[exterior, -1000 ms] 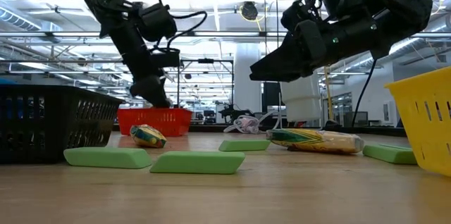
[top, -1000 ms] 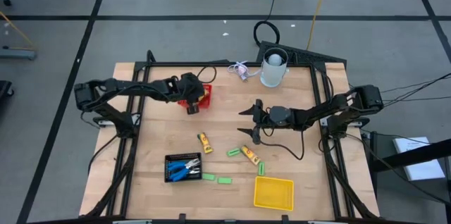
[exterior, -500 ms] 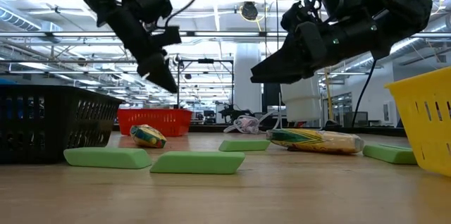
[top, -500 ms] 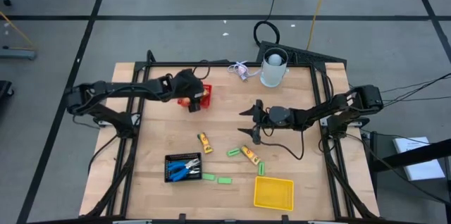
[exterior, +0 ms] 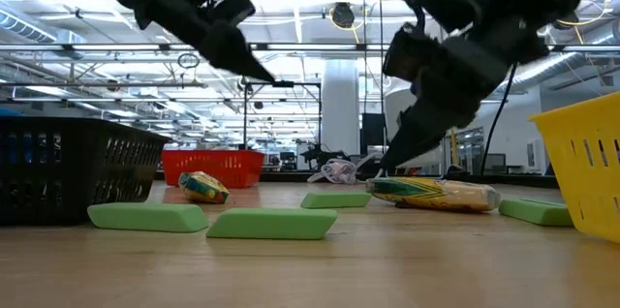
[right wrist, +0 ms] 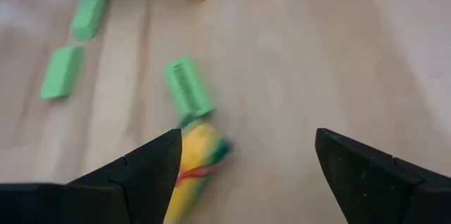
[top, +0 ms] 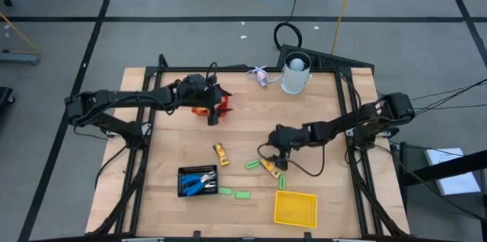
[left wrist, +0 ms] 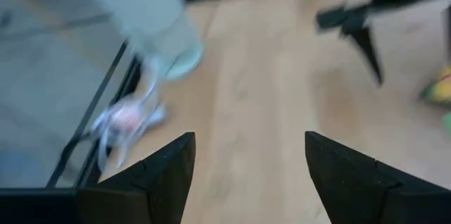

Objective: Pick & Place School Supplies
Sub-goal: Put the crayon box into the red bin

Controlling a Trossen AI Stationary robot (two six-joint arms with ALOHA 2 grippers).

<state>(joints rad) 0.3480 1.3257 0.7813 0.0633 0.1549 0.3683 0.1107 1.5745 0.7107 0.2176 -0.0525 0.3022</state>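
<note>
Two yellow-orange sticks (top: 220, 153) (top: 269, 167) and four green bars (top: 242, 194) lie flat mid-table; blue-handled pliers (top: 199, 182) lie in a basket.

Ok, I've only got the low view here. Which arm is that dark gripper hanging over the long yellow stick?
Observer: That is the right gripper. From above, it sits right next to the yellow-orange stick, near the middle of the table.
Operator: Is it holding anything?
Observer: No. The right wrist view shows its fingers wide apart, with the sticks and three green bars on the wood beyond them.
Operator: And what's inside the black basket?
Observer: From above, blue-handled pliers lie in the black basket.
</note>
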